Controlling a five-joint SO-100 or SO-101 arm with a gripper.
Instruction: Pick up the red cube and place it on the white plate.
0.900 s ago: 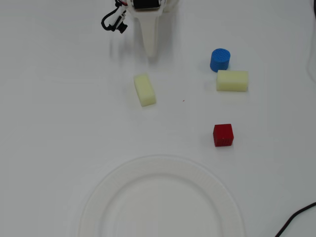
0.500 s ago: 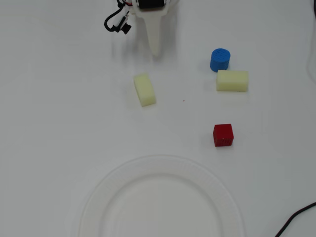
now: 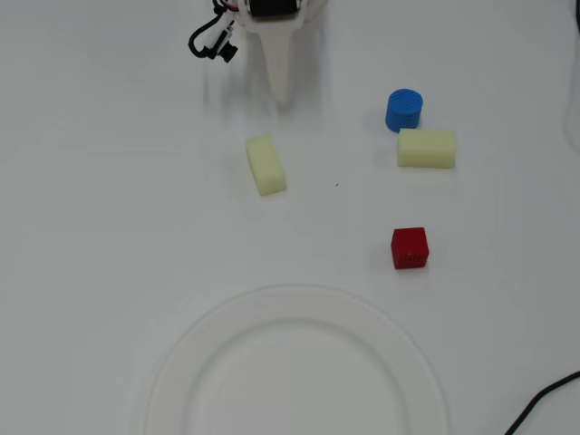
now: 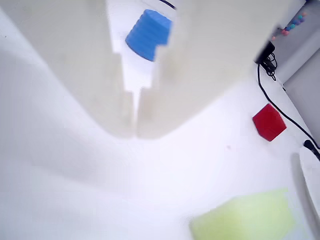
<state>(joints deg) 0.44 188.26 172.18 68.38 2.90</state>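
Note:
The red cube (image 3: 410,248) sits on the white table, right of centre in the overhead view, above the plate's right side. It also shows in the wrist view (image 4: 269,122) at the right. The white plate (image 3: 295,367) lies at the bottom centre, partly cut off by the frame edge; a sliver of its rim (image 4: 312,175) shows in the wrist view. My gripper (image 3: 281,91) is at the top centre, far from the cube. In the wrist view its two pale fingers meet at the tips (image 4: 135,134), shut and empty.
A blue cylinder (image 3: 404,110) and a pale yellow foam block (image 3: 426,149) stand at the upper right. Another yellow foam block (image 3: 265,164) lies just below the gripper. A black cable (image 3: 544,403) enters at the bottom right corner.

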